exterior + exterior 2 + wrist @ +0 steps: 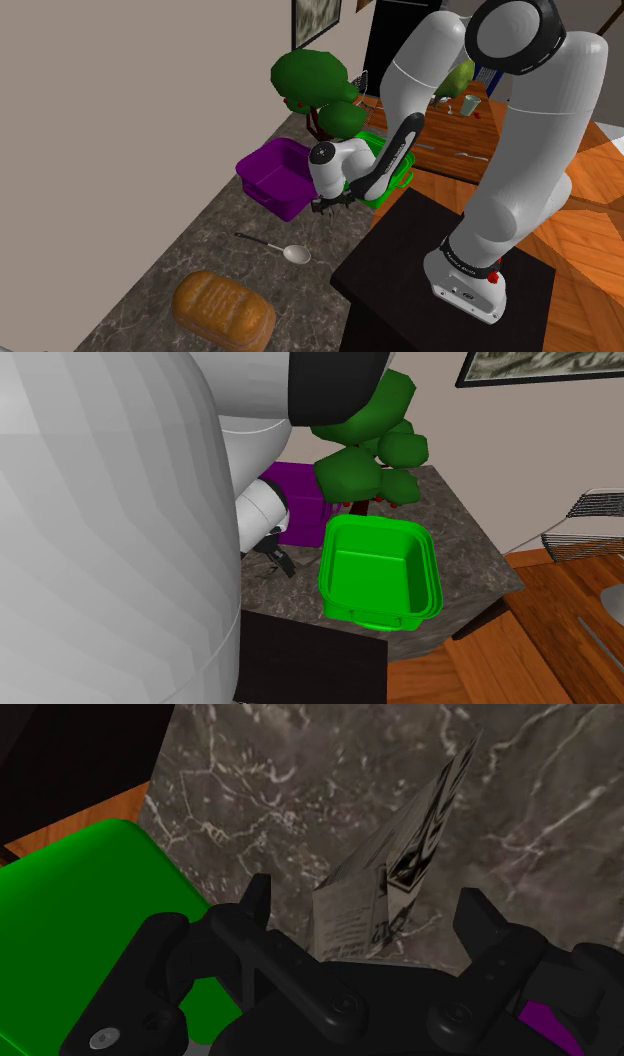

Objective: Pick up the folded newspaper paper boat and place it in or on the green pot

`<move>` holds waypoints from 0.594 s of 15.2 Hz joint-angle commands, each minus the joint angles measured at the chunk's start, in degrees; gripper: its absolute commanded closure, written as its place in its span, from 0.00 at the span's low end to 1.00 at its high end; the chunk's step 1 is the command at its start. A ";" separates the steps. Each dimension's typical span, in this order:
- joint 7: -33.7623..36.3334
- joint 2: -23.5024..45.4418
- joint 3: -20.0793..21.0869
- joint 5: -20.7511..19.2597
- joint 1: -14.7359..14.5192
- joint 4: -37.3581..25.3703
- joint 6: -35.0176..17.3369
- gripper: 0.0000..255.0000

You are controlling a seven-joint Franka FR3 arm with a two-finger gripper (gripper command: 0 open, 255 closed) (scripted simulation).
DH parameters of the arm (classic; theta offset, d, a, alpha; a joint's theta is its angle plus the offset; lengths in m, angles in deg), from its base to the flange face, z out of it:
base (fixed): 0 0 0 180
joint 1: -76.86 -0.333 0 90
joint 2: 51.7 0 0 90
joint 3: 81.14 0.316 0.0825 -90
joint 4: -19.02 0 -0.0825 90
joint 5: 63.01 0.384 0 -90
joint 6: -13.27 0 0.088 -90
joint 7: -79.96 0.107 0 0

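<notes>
Gripper [369, 896] spread wide, straddling the paper boat [400, 874].
I see it untouched between the fingers [259, 902]; the green pot [80, 904] lies just beside the gripper.

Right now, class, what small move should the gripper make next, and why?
Probably close the fingers. In the wrist view the gripper stands open with the newspaper boat between its fingers, neither touching it, so it is not yet held. The green pot waits close beside.

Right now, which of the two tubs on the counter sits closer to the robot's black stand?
The green tub; it sits right at the edge of the black stand, while the purple tub lies beyond it, toward the wall.
</notes>
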 commanded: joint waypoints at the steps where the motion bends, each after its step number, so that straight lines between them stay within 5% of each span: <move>1: 0.00 0.00 0.00 0.00 0.00 0.00 0.00 0.00; 2: 0.00 0.00 0.00 0.00 0.00 0.00 0.00 1.00; 9: 0.00 0.00 0.00 0.00 0.00 0.00 0.00 1.00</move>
